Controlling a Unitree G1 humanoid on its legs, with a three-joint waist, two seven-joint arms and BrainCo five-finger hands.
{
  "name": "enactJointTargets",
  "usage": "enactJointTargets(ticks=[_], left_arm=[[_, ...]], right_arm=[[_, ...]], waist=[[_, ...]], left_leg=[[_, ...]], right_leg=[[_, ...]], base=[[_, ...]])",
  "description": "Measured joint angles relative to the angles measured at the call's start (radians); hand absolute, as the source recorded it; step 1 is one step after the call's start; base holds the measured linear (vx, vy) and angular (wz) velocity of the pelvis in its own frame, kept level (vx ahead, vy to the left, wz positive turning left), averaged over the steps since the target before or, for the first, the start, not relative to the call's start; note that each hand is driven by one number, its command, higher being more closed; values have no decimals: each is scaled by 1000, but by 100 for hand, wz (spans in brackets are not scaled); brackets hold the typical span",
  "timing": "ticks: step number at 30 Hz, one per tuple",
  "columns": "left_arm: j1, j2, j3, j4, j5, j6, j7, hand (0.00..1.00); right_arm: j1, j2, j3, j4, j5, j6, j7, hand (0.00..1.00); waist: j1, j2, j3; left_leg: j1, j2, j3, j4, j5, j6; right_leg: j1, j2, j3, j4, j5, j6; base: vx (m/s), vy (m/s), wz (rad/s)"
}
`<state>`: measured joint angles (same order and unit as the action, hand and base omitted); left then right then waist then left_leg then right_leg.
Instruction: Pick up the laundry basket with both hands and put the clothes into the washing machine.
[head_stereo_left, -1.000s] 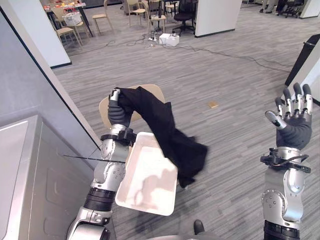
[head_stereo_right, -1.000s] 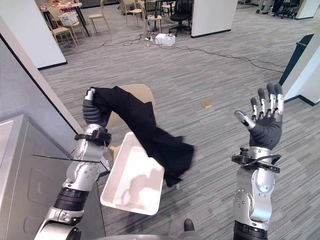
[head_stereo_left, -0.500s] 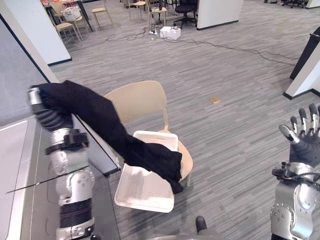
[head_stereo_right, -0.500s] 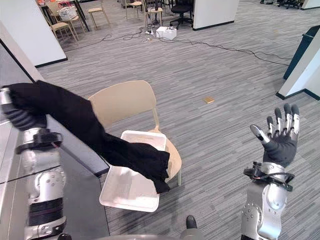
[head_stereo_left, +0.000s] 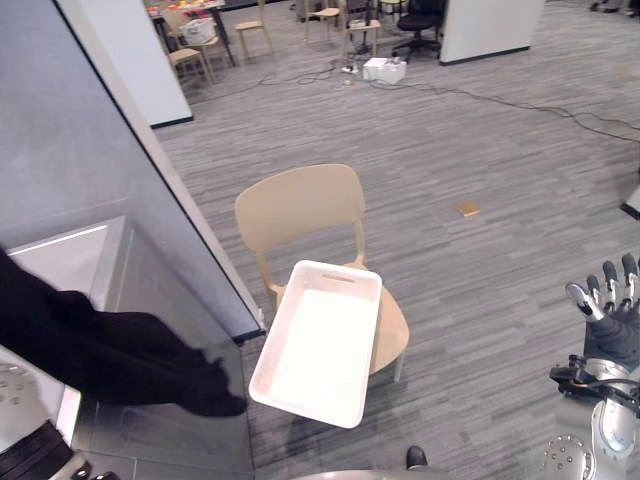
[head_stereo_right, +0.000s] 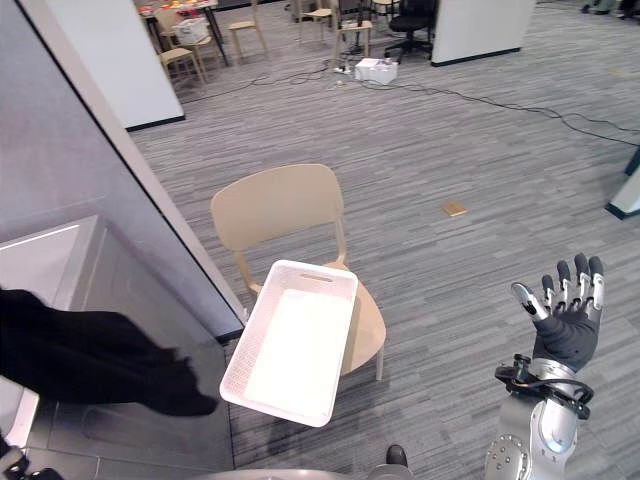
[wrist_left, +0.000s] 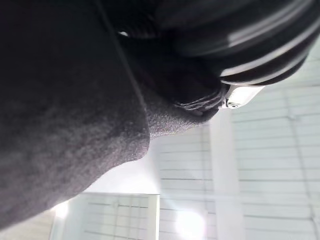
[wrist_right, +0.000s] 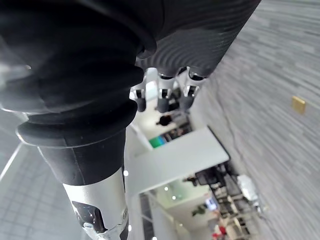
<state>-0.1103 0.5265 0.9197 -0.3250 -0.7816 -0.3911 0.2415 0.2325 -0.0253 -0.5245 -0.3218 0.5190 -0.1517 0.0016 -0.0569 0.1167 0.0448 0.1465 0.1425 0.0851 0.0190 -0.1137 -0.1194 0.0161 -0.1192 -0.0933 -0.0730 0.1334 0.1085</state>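
One grey partition (head_stereo_left: 80, 130) fills the robot's left side, the largest thing here, and the pale washing machine (head_stereo_left: 140, 300) stands against its foot with a white top. Next in size is the black garment (head_stereo_left: 110, 350), a long dark piece of clothing. It stretches from the left edge across the front of the washing machine, and its loose end hangs by the machine's lower corner, just beside the laundry basket. In the left wrist view the same dark cloth drapes over the left hand (wrist_left: 240, 35), and that hand grips it.

A beige chair (head_stereo_left: 300, 205) stands on the grey floor in front of the robot, its back toward the room. The white laundry basket (head_stereo_left: 320, 340) lies on the seat with nothing inside, and its near end juts out past the seat's front edge. The right hand (head_stereo_right: 568, 325) is raised at the lower right, well apart from the basket, with straight, spread fingers and nothing in it. A small tan square (head_stereo_left: 467, 209) lies on the floor beyond the chair.
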Motion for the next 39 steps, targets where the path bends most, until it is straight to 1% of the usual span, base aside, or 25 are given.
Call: enactJointTargets(ticks=[2,5,8,12,13,15,18,20,21,22,24,26,27,28,29,30,31,32,33,34,35,36,37,38,39], left_arm=[[24,70,63,9,11,-17,20,100],[49,140,134,57,11,-38,44,100],[65,174,199,105,10,-50,73,100],[119,230,296,183,10,-57,113,100],[124,235,306,196,11,-57,113,100],[155,241,339,254,11,-54,113,100],[205,242,392,325,9,-46,112,100],[262,241,471,424,0,-32,113,100],[273,239,487,443,-11,-30,113,100],[296,220,516,462,-34,-27,113,100],[337,142,545,461,-58,-28,112,100],[369,8,544,434,-107,-27,112,100],[378,-98,539,391,-124,-26,112,100],[380,-138,532,365,-131,-24,113,100],[392,-214,518,310,-143,-24,115,100],[405,-249,506,283,-150,-25,117,100],[415,-292,483,246,-150,-25,123,100],[415,-326,444,204,-150,-25,130,100],[415,-362,382,134,-149,-26,130,100],[415,-370,366,118,-148,-27,128,100],[415,-396,305,64,-148,-27,125,100],[414,-409,275,44,-148,-27,119,100],[414,-424,225,22,-145,-26,107,100],[395,-440,183,9,-136,-26,97,100],[380,-450,165,8,-132,-25,90,100]], right_arm=[[2,1,-19,1,1,-1,-3,0],[1,1,-30,1,21,-17,-11,0],[1,2,-40,1,29,-30,-23,0],[1,8,-48,3,41,-38,-25,0],[1,8,-49,4,42,-38,-25,0],[0,8,-46,18,45,-39,-24,0],[0,10,-33,58,64,-39,-24,0],[1,23,-14,74,71,-38,-24,0],[2,25,-10,74,72,-38,-24,0],[2,29,-5,74,72,-38,-23,0],[4,42,4,73,73,-38,-24,0],[19,62,21,72,76,-38,-25,0],[28,77,43,63,78,-37,-28,0],[36,82,54,53,78,-37,-29,0],[46,92,73,26,78,-36,-41,0],[48,93,83,12,77,-37,-47,0],[48,94,92,-12,77,-37,-51,0],[48,94,93,-39,77,-39,-60,0],[48,94,92,-56,77,-40,-67,0],[48,94,89,-56,77,-40,-68,0],[47,94,84,-55,77,-40,-71,0],[47,95,81,-54,77,-39,-73,0],[42,95,73,-42,77,-39,-76,0],[30,98,50,-17,77,-39,-82,0],[26,99,37,-4,77,-39,-88,0]], waist=[[16,5,-1],[23,11,-5],[43,20,-13],[51,28,-18],[52,29,-18],[71,35,-22],[74,36,-22],[75,37,-22],[75,36,-22],[76,36,-21],[75,40,-17],[76,46,-13],[77,48,-10],[77,48,-8],[77,39,-3],[79,33,-5],[88,23,-5],[99,17,-4],[93,17,-3],[93,18,-3],[92,19,-4],[90,18,-4],[79,18,-4],[71,10,1],[71,9,2]], left_leg=[[0,0,-21,3,0,0],[-3,0,-52,8,-1,2],[-16,1,-62,19,-4,7],[-32,4,-95,32,-5,8],[-32,5,-99,33,-5,9],[-34,8,-105,38,-9,15],[-57,13,-117,56,-18,28],[-70,17,-138,71,-25,39],[-72,18,-143,73,-25,40],[-75,18,-155,80,-30,48],[-85,18,-173,98,-37,59],[-90,16,-201,105,-38,61],[-104,12,-216,125,-42,68],[-112,10,-216,139,-48,79],[-125,4,-209,174,-66,118],[-138,0,-198,195,-83,159],[-156,-2,-168,225,-108,237],[-178,16,-103,250,-127,308],[-194,62,-12,264,-129,313],[-195,68,-1,265,-123,307],[-203,77,6,267,-81,270],[-204,77,4,267,-66,246],[-206,71,-1,259,-48,217],[-208,67,-8,247,-41,199],[-209,66,-13,240,-37,183]], right_leg=[[15,-3,-21,0,-6,0],[33,-6,-50,1,-22,-3],[34,-7,-68,1,-25,-3],[45,-7,-95,1,-31,-6],[48,-7,-99,1,-33,-6],[52,-4,-105,1,-35,-7],[53,-2,-126,2,-39,-11],[59,4,-144,2,-44,-14],[63,5,-150,2,-46,-14],[70,5,-160,3,-51,-16],[81,4,-186,9,-60,-12],[92,0,-219,30,-81,-12],[90,-10,-247,69,-109,-10],[86,-18,-261,92,-125,-9],[74,-35,-276,151,-160,-7],[64,-46,-287,184,-179,-4],[49,-62,-292,221,-197,-4],[42,-75,-307,241,-206,-3],[48,-82,-336,251,-214,-3],[50,-83,-343,254,-216,-2],[53,-92,-363,277,-229,5],[53,-97,-369,289,-236,1],[56,-107,-377,304,-249,2],[56,-115,-387,312,-253,6],[57,-117,-393,314,-253,6]], base=[[2,-4,27],[-16,-8,31],[-30,-10,17],[-13,-11,20],[-17,-18,18],[-23,-14,9],[-31,-20,19],[-18,-30,20],[-5,-31,28],[-6,-23,32],[-5,-21,38],[4,-17,52],[0,1,57],[-6,19,64],[-13,30,43],[-16,35,40],[-10,20,36],[6,-2,66],[17,-11,61],[28,7,66],[32,34,37],[51,49,51],[57,34,46],[50,22,43],[36,9,40]])
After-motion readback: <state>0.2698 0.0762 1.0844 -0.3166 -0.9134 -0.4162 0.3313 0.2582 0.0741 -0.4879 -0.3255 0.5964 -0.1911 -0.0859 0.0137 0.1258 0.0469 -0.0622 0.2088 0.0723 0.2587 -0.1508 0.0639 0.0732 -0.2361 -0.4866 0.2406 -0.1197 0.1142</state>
